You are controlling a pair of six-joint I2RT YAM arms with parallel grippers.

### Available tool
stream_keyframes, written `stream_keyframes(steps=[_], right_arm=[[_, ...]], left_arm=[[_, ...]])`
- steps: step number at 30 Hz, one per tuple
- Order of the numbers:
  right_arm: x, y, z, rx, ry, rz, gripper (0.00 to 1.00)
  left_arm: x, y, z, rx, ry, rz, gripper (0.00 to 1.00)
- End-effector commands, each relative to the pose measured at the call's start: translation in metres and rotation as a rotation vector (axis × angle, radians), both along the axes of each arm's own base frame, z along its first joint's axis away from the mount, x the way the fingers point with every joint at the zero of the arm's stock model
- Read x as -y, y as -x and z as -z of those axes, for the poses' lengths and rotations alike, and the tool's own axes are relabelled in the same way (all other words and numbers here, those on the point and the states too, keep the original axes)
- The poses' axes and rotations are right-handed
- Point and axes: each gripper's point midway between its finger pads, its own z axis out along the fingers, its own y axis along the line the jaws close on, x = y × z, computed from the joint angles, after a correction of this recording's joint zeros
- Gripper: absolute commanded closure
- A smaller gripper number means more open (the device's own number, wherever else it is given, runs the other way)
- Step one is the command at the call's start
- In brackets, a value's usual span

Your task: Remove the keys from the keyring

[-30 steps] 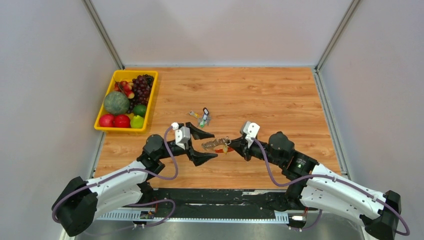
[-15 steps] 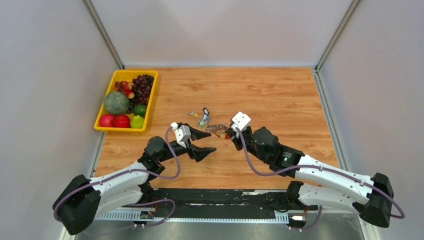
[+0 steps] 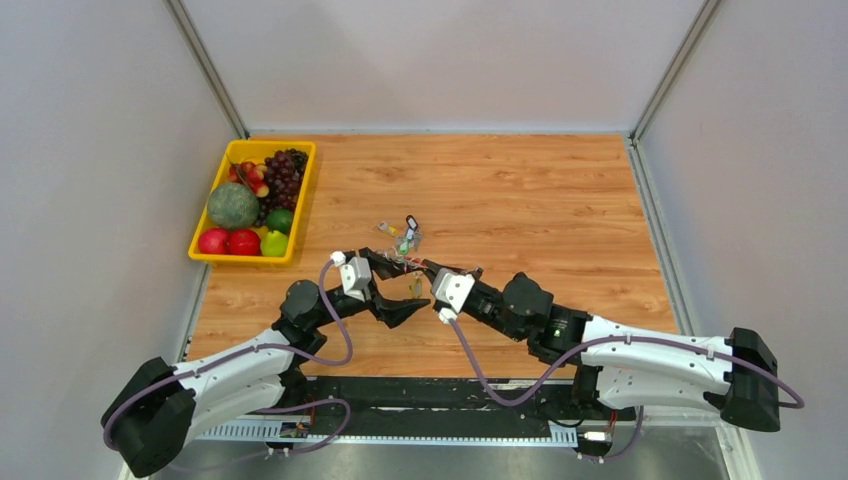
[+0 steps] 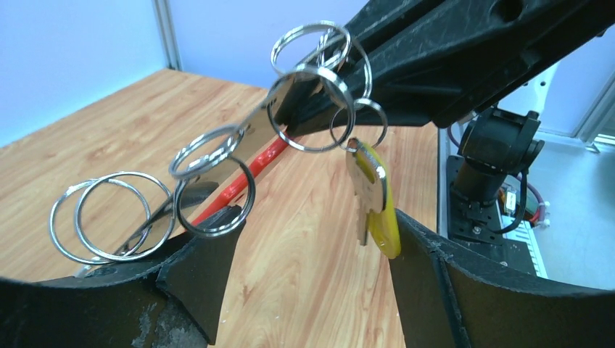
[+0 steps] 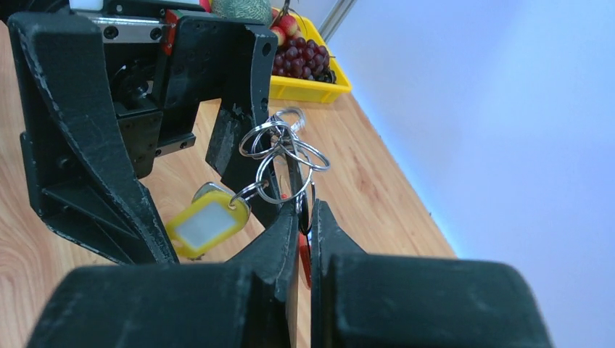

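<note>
A: What has the right pincer [image 5: 304, 212] got?
B: It is shut tight on the red keyring [image 5: 303, 255], up off the surface [image 4: 312, 290]. That lets a yellow key [image 4: 373, 199] and silver rings [image 4: 308, 109] dangle free.
A: And the left pincer [image 4: 312, 243]?
B: Wide open, holding nothing, one finger each side of the yellow key, maybe ready to pull it.
A: Where are the other keys?
B: On the table. From above, the bunch shows just beyond the grippers.

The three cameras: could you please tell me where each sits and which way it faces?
Top: above and behind, looking down at the table; both arms show.
Left wrist: looks between its open fingers at the keyring the right gripper holds.
Right wrist: looks along its shut fingers toward the left gripper and fruit tray.
Both wrist views share the yellow-tagged key.
</note>
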Motion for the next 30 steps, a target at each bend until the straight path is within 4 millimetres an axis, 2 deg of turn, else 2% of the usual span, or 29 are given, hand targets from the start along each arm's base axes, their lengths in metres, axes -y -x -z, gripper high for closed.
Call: stream_keyframes(steps=[1,7,12,13,22,24,27,30], right_arm=[[-0.010,0.007,-0.023,0.140,-0.018,-0.043,1.00],[-0.016,0.008,-0.018,0.138,0.003,-0.038,1.00],[-0.017,0.006,-0.012,0.138,0.023,-0.015,1.00],[-0.018,0.006,-0.010,0.136,0.027,-0.015,1.00],[-0.014,-0.003,0.010,0.081,0.059,0.050,1.00],[-0.012,-0.006,0.015,0.059,0.063,0.074,1.00],[-0.004,-0.015,0.021,0.016,0.064,0.151,1.00],[0.005,-0.023,0.027,-0.016,0.065,0.220,1.00]], left_arm=[[-0.007,0.006,-0.025,0.106,0.078,-0.009,0.18],[-0.005,0.017,-0.027,0.133,0.085,0.047,0.25],[-0.002,0.017,-0.027,0.120,0.080,0.067,0.46],[-0.002,0.017,-0.027,0.119,0.081,0.065,0.48],[-0.003,0.015,-0.029,0.106,0.084,0.051,0.50],[-0.002,0.014,-0.028,0.100,0.076,0.051,0.61],[0.000,0.012,-0.025,0.087,0.061,0.050,0.86],[0.002,0.008,-0.021,0.064,0.042,0.044,0.97]])
